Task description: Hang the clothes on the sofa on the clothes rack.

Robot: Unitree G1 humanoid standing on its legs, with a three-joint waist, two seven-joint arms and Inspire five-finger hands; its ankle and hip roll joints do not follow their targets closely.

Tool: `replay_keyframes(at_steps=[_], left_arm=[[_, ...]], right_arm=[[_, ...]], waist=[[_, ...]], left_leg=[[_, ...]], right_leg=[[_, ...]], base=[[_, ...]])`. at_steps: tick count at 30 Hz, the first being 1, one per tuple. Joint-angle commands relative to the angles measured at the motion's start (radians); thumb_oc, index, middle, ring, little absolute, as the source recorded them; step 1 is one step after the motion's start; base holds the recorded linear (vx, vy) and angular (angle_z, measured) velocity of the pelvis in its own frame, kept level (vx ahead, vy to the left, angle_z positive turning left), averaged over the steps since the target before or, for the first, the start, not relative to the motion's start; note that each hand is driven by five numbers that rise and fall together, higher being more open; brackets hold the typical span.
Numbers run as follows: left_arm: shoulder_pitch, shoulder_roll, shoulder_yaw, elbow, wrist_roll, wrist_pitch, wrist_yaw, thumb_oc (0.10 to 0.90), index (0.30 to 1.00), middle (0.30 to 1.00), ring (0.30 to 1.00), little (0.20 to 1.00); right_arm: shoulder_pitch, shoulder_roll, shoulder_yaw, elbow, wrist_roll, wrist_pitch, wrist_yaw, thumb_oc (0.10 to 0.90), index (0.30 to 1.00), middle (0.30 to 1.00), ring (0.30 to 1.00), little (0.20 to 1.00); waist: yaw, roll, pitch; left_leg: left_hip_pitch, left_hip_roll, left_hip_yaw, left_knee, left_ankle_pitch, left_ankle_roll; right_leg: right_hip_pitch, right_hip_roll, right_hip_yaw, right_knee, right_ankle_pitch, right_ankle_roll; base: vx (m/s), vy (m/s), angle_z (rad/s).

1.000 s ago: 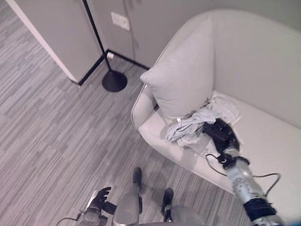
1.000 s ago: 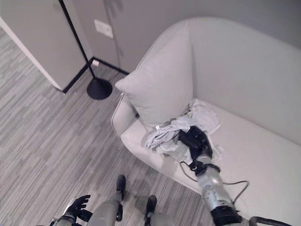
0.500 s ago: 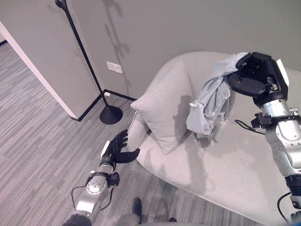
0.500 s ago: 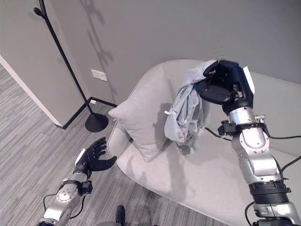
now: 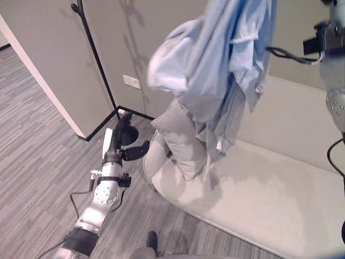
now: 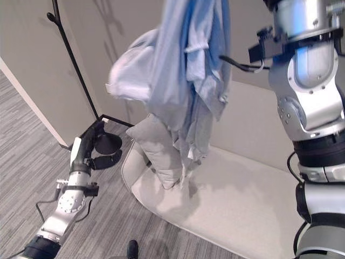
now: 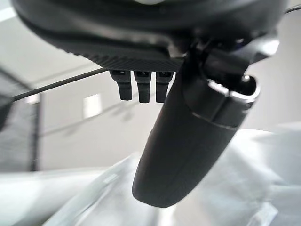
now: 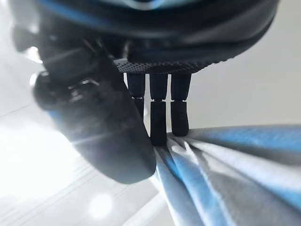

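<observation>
1. Right robot hand [image 8: 103,117] is cut off above the frame in both eye views; its wrist view shows fingers [image 8: 158,117] and thumb pinching bunched folds of the light blue shirt [image 5: 226,70].
2. The shirt hangs in the air below that hand, clear of the sofa [image 5: 269,189]; its lower hem dangles just above the seat, in front of the cushion [image 5: 180,143], partly hiding it.
3. Left robot hand [image 5: 121,137] is low beside the sofa arm, fingers straight and relaxed, holding nothing. The round base [image 6: 108,143] of the clothes rack [image 5: 94,48] is partly hidden behind it.
4. Top of the rack pole is cropped; only one hook shows.
5. No legible writing. Small white tag on the shirt hem, too small to read.
6. Versus 0.5 s ago: shirt lifted higher and unfurled longer; the left hand has moved toward the rack base. Camera also shifted.
</observation>
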Motion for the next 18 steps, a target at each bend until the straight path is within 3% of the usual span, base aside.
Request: replay_keyframes(at_steps=[1, 7, 12, 14, 16, 18], left_arm=[[-0.141, 0.063, -0.023, -0.109, 0.086, -0.132, 0.068, 0.800, 0.900, 0.900, 0.900, 0.900], [-0.268, 0.010, -0.123, -0.101, 0.005, -0.152, 0.049, 0.800, 0.900, 0.900, 0.900, 0.900], [-0.344, -0.094, -0.226, -0.006, -0.141, -0.161, 0.008, 0.800, 0.900, 0.900, 0.900, 0.900], [-0.406, -0.195, -0.312, 0.113, -0.286, -0.159, -0.037, 0.800, 0.900, 0.900, 0.900, 0.900], [-0.423, -0.223, -0.338, 0.145, -0.314, -0.156, -0.048, 0.800, 0.900, 0.900, 0.900, 0.900], [-0.486, -0.309, -0.416, 0.296, -0.369, -0.131, -0.068, 0.800, 0.900, 0.900, 0.900, 0.900]], right_arm=[[-0.126, 0.068, 0.034, 0.050, 0.098, -0.097, -0.053, 0.400, 0.300, 0.300, 0.300, 0.300], [-0.214, 0.198, 0.141, 0.062, 0.142, -0.091, -0.032, 0.400, 0.300, 0.300, 0.300, 0.300], [-0.235, 0.292, 0.207, 0.044, 0.182, -0.089, -0.012, 0.400, 0.300, 0.300, 0.300, 0.300], [-0.261, 0.346, 0.251, 0.037, 0.196, -0.086, -0.010, 0.400, 0.300, 0.300, 0.300, 0.300], [-0.272, 0.361, 0.259, 0.039, 0.204, -0.087, -0.010, 0.400, 0.300, 0.300, 0.300, 0.300], [-0.299, 0.412, 0.277, 0.048, 0.255, -0.107, -0.009, 0.400, 0.300, 0.300, 0.300, 0.300]], waist=[[0.023, -0.046, -0.128], [0.012, -0.047, -0.128], [0.000, -0.050, -0.127], [-0.016, -0.053, -0.124], [-0.020, -0.053, -0.124], [-0.044, -0.054, -0.125]], left_leg=[[0.079, 0.008, -0.032, 0.003, -0.137, -0.032], [0.086, 0.007, -0.032, 0.003, -0.137, -0.030], [0.092, 0.006, -0.030, 0.003, -0.138, -0.030], [0.095, 0.007, -0.027, 0.003, -0.135, -0.031], [0.096, 0.007, -0.026, 0.003, -0.135, -0.032], [0.098, 0.012, -0.020, 0.003, -0.135, -0.032]], right_leg=[[-0.045, -0.077, 0.004, 0.004, 0.062, 0.064], [-0.040, -0.075, 0.006, 0.004, 0.062, 0.060], [-0.036, -0.074, 0.009, 0.004, 0.062, 0.057], [-0.034, -0.073, 0.011, 0.005, 0.062, 0.053], [-0.034, -0.073, 0.013, 0.005, 0.063, 0.053], [-0.038, -0.072, 0.021, 0.007, 0.065, 0.051]], base=[[0.00, 0.000, 0.00], [0.00, -0.003, 0.01], [0.00, 0.000, 0.00], [0.00, 0.000, 0.00], [0.00, 0.000, 0.00], [0.00, 0.000, 0.00]])
